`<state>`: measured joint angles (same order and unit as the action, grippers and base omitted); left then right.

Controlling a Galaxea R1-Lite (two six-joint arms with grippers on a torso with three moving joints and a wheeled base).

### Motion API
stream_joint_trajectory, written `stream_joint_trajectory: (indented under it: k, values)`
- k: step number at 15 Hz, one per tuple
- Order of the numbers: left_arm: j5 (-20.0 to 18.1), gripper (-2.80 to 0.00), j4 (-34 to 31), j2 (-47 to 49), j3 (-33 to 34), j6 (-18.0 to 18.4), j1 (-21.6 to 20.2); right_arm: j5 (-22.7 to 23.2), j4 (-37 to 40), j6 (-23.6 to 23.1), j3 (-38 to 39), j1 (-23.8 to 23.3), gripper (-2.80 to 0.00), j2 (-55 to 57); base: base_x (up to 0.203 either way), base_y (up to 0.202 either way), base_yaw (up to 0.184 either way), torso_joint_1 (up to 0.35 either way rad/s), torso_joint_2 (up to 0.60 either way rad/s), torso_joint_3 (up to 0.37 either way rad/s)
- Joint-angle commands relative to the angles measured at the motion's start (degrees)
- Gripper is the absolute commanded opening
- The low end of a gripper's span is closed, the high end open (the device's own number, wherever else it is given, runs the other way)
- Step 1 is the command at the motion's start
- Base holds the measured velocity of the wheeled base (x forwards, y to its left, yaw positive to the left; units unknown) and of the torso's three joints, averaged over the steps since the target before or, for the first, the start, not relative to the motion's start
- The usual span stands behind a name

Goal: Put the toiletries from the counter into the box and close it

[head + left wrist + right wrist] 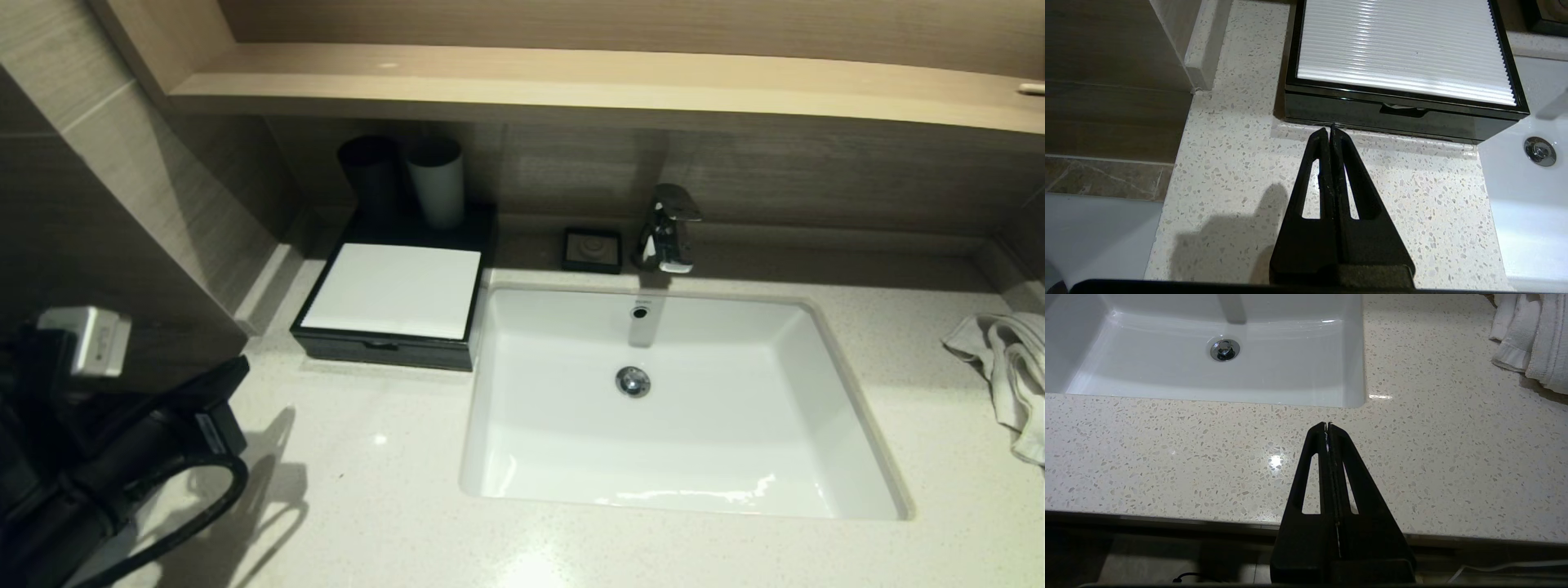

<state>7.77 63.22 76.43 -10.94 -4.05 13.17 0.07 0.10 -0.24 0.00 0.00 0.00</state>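
The box (397, 291) sat in the upper left of the head view, on the counter (375, 490) just beside the left rim of the sink (849, 384), its drawer front flush with its body. Two cups (404, 180), one dark and one pale, stood at its far edge. No sachets showed on the counter in any view.

The left gripper (1329, 130) hovered over the speckled counter (1229, 163) with its fingers pressed together and nothing between them, the tips pointing at the box (1400, 53) drawer front and just short of it. In the head view only the left arm (122, 457) showed, at the lower left.

The right gripper (1327, 425), likewise pressed together and empty, hung above the counter's front edge (1167, 457), below the sink (1290, 375) in that frame. A white towel (1531, 335) lay in its upper right corner.
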Motion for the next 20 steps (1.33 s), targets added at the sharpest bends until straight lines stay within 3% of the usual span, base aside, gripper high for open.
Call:
stream_joint_trajectory:
  k: [1, 8, 18, 20]
  values:
    - [0.04, -2.8, 0.22, -3.54, 2.55, 0.06, -0.04, 0.01, -0.01, -0.03, 0.0, 0.0, -2.8, 0.0, 0.0, 0.0, 0.0, 0.0, 0.0, 0.0]
    - [0.3, -2.8, -0.66, -10.76, 8.69, 0.24, -0.09, 0.01, -0.01, -0.03, 0.0, 0.0, -2.8, 0.0, 0.0, 0.0, 0.0, 0.0, 0.0, 0.0]
    - [0.11, -2.8, -15.86, -26.88, 8.67, 0.71, -0.86, 0.01, -0.01, -0.03, 0.0, -0.07, -2.8, 0.0, 0.0, 0.0, 0.0, 0.0, 0.0, 0.0]
    - [-0.23, -2.8, -17.35, -28.28, 8.64, 0.71, -2.8, 0.01, -0.01, -0.03, 0.0, 0.0, -2.8, 0.0, 0.0, 0.0, 0.0, 0.0, 0.0, 0.0]
